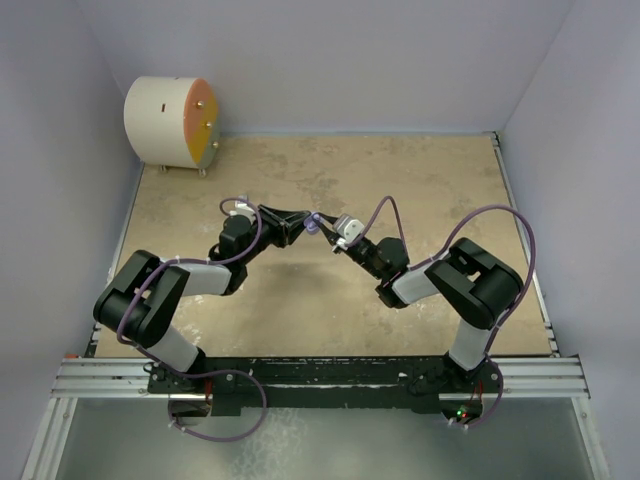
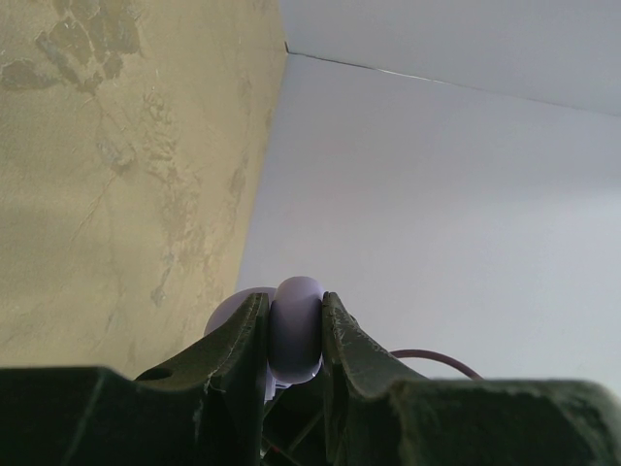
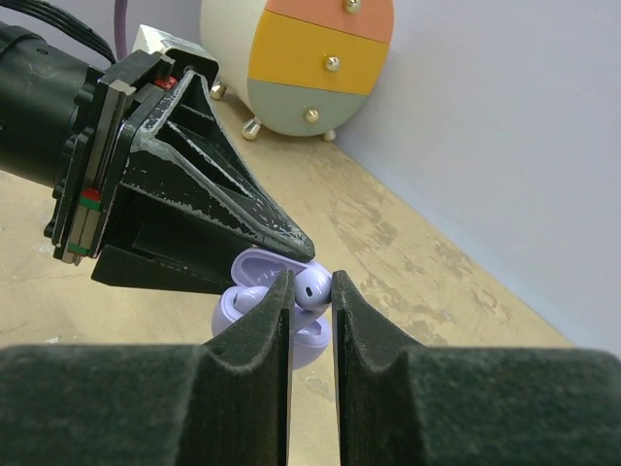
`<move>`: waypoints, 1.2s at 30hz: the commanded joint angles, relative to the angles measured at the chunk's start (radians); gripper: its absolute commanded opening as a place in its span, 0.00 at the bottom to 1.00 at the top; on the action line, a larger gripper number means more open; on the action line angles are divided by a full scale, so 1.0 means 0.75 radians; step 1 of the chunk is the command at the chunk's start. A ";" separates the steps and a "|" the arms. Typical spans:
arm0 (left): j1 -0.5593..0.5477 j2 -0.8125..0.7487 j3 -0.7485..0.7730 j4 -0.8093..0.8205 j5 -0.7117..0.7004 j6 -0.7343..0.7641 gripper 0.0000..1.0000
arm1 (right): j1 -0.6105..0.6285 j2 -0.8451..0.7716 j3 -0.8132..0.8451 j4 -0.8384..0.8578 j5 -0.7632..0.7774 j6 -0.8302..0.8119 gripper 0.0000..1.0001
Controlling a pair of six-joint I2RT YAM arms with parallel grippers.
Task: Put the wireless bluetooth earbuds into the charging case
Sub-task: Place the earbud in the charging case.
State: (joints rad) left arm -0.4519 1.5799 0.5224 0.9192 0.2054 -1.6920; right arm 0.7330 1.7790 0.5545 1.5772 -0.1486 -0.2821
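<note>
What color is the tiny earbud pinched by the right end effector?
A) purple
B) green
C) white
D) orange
A: the earbud between the fingers of the right end effector is lilac-purple, the same color as the open case next to it.

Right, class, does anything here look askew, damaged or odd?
Nothing out of place: the left claw holds the open lilac charging case, the right claw a lilac earbud. Only the left claw's black finish looks scuffed.
</note>
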 commanded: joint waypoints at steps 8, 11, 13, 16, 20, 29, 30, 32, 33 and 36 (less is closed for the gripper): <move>0.003 -0.069 0.060 0.059 -0.044 -0.010 0.00 | 0.016 -0.061 0.000 0.896 0.037 0.026 0.06; 0.003 -0.076 0.057 0.049 -0.056 -0.014 0.00 | 0.019 -0.062 -0.001 0.892 0.042 0.034 0.07; 0.003 -0.077 0.054 0.054 -0.063 -0.020 0.00 | 0.023 -0.064 0.001 0.884 0.049 0.039 0.08; 0.002 -0.077 0.053 0.057 -0.068 -0.025 0.00 | 0.028 -0.065 0.003 0.875 0.058 0.043 0.09; 0.003 -0.078 0.053 0.057 -0.073 -0.029 0.00 | 0.033 -0.063 0.003 0.873 0.064 0.046 0.11; 0.002 -0.081 0.056 0.059 -0.074 -0.031 0.00 | 0.043 -0.052 0.020 0.852 0.073 0.047 0.16; 0.003 -0.082 0.056 0.059 -0.073 -0.031 0.00 | 0.043 -0.051 0.023 0.850 0.074 0.049 0.16; 0.003 -0.084 0.054 0.059 -0.073 -0.031 0.00 | 0.046 -0.046 0.028 0.846 0.080 0.049 0.17; 0.003 -0.084 0.055 0.060 -0.072 -0.031 0.00 | 0.047 -0.044 0.029 0.844 0.081 0.047 0.17; 0.002 -0.085 0.054 0.060 -0.072 -0.032 0.00 | 0.050 -0.039 0.032 0.841 0.083 0.046 0.18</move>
State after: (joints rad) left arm -0.4522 1.5578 0.5266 0.8963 0.1852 -1.6932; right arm 0.7570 1.7767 0.5549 1.5845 -0.0906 -0.2604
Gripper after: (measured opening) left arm 0.228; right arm 0.193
